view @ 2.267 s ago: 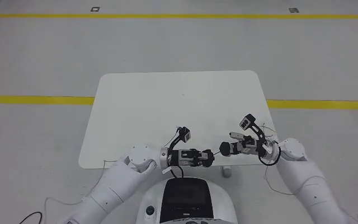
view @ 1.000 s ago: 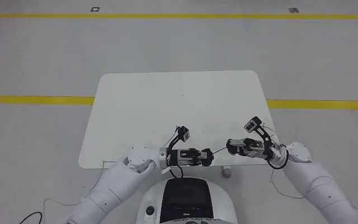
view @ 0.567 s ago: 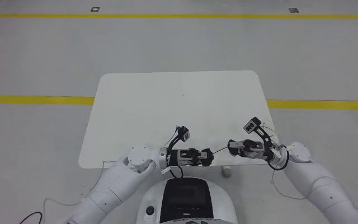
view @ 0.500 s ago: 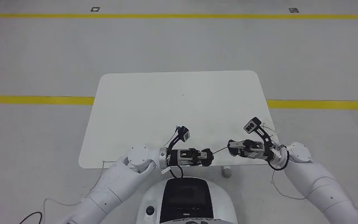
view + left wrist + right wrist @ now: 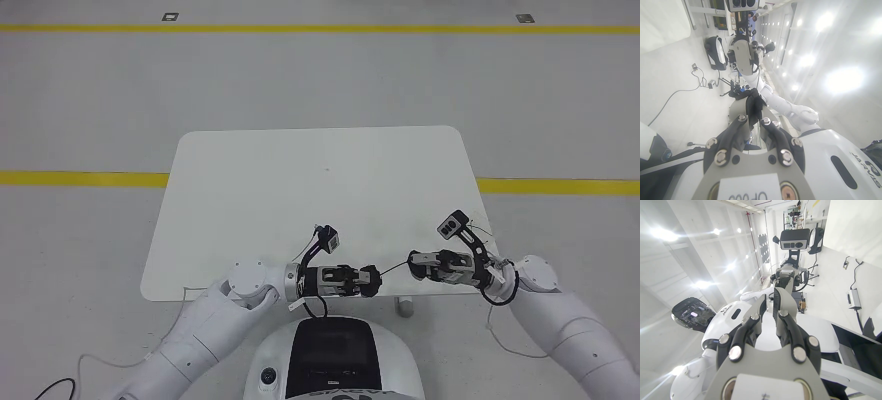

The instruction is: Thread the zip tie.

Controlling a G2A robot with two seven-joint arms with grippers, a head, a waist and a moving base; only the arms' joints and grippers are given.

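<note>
In the top view, both arms meet over the near edge of the white table (image 5: 300, 190). The left gripper (image 5: 372, 281) and right gripper (image 5: 413, 263) face each other, near but apart. The thin black zip tie (image 5: 393, 271) spans the gap between them.

In the left wrist view, the left gripper (image 5: 751, 102) is clamped tight on the zip tie's (image 5: 753, 111) black end.

In the right wrist view, the right gripper (image 5: 770, 298) points at the left gripper (image 5: 783, 278) opposite. Whether the right gripper grips the tie cannot be told.
</note>
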